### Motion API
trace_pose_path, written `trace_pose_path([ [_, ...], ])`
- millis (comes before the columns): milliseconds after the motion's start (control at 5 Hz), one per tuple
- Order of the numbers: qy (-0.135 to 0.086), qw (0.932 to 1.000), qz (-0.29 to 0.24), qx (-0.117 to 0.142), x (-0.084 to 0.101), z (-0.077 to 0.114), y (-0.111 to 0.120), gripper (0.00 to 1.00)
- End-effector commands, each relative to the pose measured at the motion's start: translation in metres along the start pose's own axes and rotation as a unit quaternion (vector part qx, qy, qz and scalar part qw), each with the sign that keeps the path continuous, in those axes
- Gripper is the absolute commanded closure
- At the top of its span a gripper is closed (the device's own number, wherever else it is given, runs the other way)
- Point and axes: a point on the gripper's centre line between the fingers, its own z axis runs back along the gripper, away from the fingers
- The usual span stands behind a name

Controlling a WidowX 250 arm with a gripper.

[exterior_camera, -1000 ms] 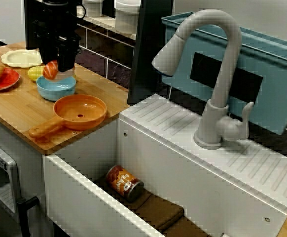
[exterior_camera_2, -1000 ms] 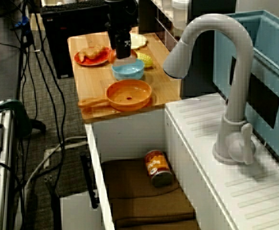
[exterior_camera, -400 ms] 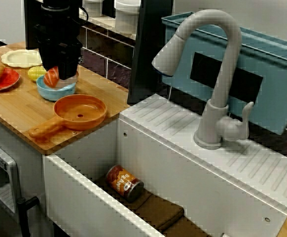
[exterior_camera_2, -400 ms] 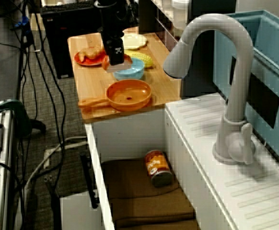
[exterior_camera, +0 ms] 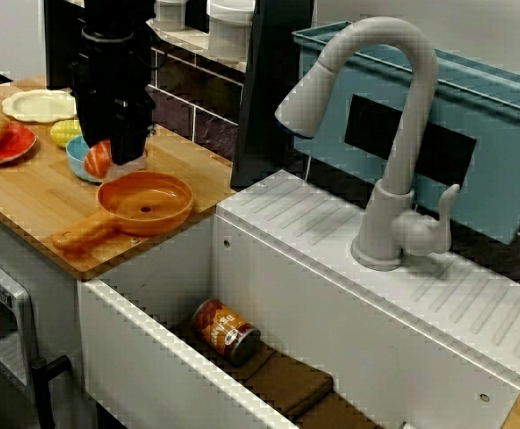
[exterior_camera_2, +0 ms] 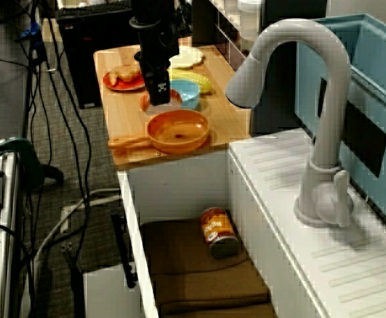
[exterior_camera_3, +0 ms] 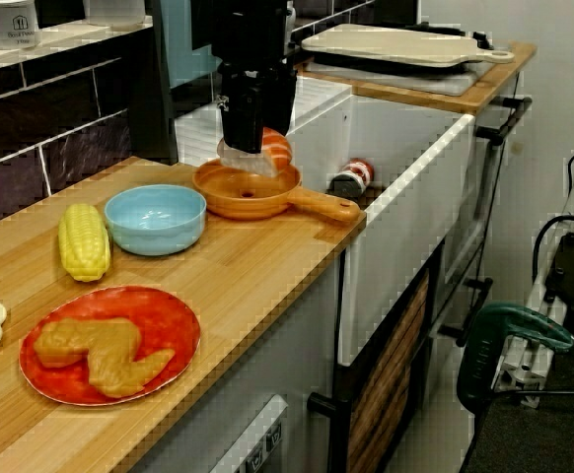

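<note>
Plainly, the black end effector (exterior_camera_3: 251,150) is clenched on a small orange piece with pale stripes (exterior_camera_3: 278,148), which looks like a toy slice of salmon. In the view from the counter's end, the piece hangs just over the rim of the orange pan (exterior_camera_3: 267,202), on the side away from the blue bowl (exterior_camera_3: 156,219). I cannot tell whether it touches that rim.

Judging by its look, the piece is light, stiff and smooth-skinned, so it is likely to slip rather than break. The safest hold is across its narrow flanks near the middle, much as it is pinched now, because its rounded ends would squirt out of the grip.

Counting outward from the pan:
- One striped piece is in the grip, and there is one pan, whose handle points away from the bowl.
- One blue bowl sits just beside the pan.
- One yellow corn cob (exterior_camera_3: 82,241) lies beyond the bowl.
- There are two plates. The red plate (exterior_camera_3: 174,320) carries one brown food shape (exterior_camera_3: 100,353), and the pale plate (exterior_camera: 38,105) lies farther from the pan.
- On the pan's other side, one can (exterior_camera: 226,331) lies on its side down in the sink (exterior_camera: 153,304).
- One faucet (exterior_camera: 394,134) stands farthest from the pan.
</note>
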Motion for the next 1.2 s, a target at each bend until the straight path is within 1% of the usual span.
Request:
trace_pose_path([
  [0,-0.026,0.9995,-0.002,0.014,0.0,0.01,0.002,0.4],
  [200,-0.026,0.9995,0.0,0.017,0.002,0.01,0.001,0.0],
  [600,-0.021,0.9997,0.01,0.004,0.002,0.017,0.005,0.0],
  [800,-0.019,0.9997,0.012,0.005,0.002,0.018,0.009,0.0],
  [1000,-0.022,0.9996,0.018,0.008,0.001,0.024,0.016,0.0],
])
